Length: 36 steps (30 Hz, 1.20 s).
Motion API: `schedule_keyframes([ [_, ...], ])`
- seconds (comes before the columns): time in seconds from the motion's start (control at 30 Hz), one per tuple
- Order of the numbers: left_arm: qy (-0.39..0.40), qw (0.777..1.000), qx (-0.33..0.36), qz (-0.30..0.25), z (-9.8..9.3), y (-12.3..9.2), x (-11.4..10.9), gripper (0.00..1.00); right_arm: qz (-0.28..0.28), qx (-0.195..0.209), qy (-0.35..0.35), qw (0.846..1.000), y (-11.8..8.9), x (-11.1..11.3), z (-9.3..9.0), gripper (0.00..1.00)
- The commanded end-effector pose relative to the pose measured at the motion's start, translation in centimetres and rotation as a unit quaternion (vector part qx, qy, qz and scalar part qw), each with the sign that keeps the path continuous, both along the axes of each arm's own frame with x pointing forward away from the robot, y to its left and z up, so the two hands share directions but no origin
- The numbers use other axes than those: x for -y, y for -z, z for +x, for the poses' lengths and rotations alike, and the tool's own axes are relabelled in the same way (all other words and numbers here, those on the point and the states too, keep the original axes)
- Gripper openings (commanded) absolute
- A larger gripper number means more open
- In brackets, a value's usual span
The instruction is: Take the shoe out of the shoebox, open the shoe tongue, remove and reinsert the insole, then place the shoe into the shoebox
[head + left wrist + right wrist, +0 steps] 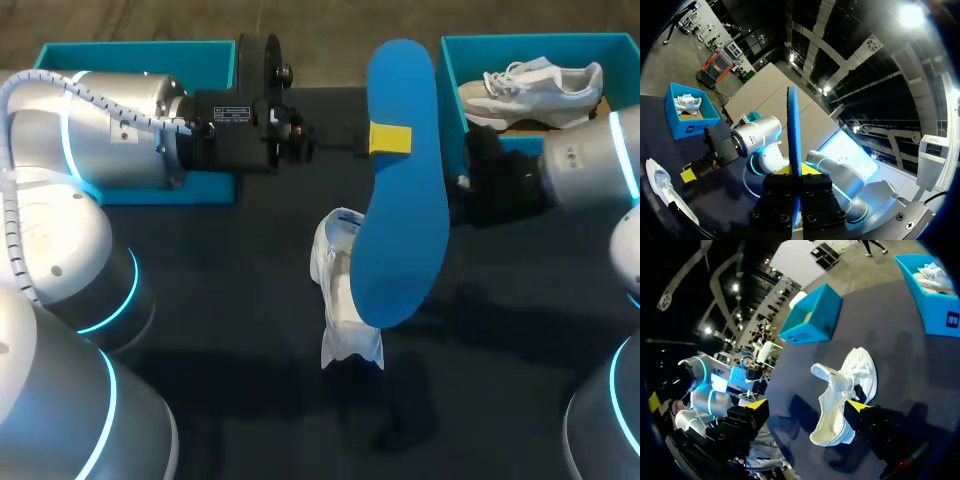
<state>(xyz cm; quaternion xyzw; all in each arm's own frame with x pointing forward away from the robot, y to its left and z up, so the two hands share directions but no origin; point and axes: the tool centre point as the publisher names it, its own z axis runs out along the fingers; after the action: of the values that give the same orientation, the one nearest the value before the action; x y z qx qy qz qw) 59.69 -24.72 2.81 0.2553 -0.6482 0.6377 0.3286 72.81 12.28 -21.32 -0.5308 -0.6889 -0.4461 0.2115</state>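
Two grippers: the left gripper (390, 138) is clenched on the blue insole (405, 200) (edge-on in its wrist view). The right gripper (807, 405), released, has the shoe (342, 290) ahead; the shoe lies on the table (250, 330) at the shoebox's (452, 85) 7 o'clock.

The blue insole (405, 200) stands upright above the opened white shoe (335, 300).
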Motion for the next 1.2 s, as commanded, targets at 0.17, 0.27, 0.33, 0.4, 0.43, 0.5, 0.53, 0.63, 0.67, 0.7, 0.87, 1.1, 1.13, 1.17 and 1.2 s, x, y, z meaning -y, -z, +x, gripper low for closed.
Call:
schedule_keyframes([
  [0.17,-0.001,1.000,0.000,-0.001,-0.1,0.1,0.0,0.00,0.078,0.025,0.013,0.997,-1.8,4.8,0.0,1.00],
  [0.27,-0.001,1.000,0.000,-0.001,-0.1,0.1,0.0,0.00,0.087,0.033,0.017,0.996,-2.7,5.9,0.4,1.00],
  [0.33,-0.001,1.000,0.000,-0.001,-0.1,0.1,0.0,0.00,0.087,0.033,0.017,0.996,-2.7,5.9,0.4,1.00],
  [0.4,-0.001,1.000,0.000,-0.001,-0.1,0.1,0.0,0.00,0.087,0.033,0.017,0.996,-2.7,5.9,0.4,1.00],
  [0.43,-0.001,1.000,0.000,-0.001,-0.1,0.1,0.0,0.00,0.087,0.033,0.017,0.996,-2.7,5.9,0.4,1.00],
  [0.5,-0.001,1.000,0.000,-0.001,-0.1,0.1,0.0,0.00,0.087,0.033,0.017,0.996,-2.7,5.9,0.4,1.00],
  [0.53,-0.001,1.000,0.000,-0.001,-0.1,0.1,0.0,0.00,0.087,0.033,0.017,0.996,-2.7,5.9,0.4,1.00],
  [0.63,-0.001,1.000,0.000,-0.001,-0.1,0.1,0.0,0.00,0.087,0.033,0.017,0.996,-2.7,5.9,0.4,1.00],
  [0.67,-0.001,1.000,0.000,-0.001,-0.1,0.1,0.0,0.00,0.087,0.033,0.017,0.996,-2.7,5.9,0.4,1.00],
  [0.7,-0.001,1.000,0.000,-0.001,-0.1,0.1,0.0,0.00,0.087,0.033,0.017,0.996,-2.7,5.9,0.4,1.00],
  [0.87,-0.001,1.000,0.000,-0.001,-0.1,0.1,0.0,0.00,0.130,-0.002,0.064,0.989,-5.8,8.0,0.2,1.00],
  [1.1,-0.001,1.000,0.000,-0.001,-0.1,0.1,0.0,0.00,0.173,-0.069,0.053,0.981,-9.1,9.3,0.4,1.00],
  [1.13,-0.001,1.000,0.000,-0.001,-0.1,0.1,0.0,0.00,0.187,-0.072,0.049,0.979,-9.4,9.4,0.4,1.00],
  [1.17,-0.001,1.000,0.000,-0.001,-0.1,0.1,0.0,0.00,0.196,-0.076,0.040,0.977,-9.6,9.5,0.5,1.00],
  [1.2,-0.001,1.000,0.000,-0.001,-0.1,0.1,0.0,0.00,0.197,-0.080,0.034,0.977,-9.9,9.5,0.5,1.00],
])
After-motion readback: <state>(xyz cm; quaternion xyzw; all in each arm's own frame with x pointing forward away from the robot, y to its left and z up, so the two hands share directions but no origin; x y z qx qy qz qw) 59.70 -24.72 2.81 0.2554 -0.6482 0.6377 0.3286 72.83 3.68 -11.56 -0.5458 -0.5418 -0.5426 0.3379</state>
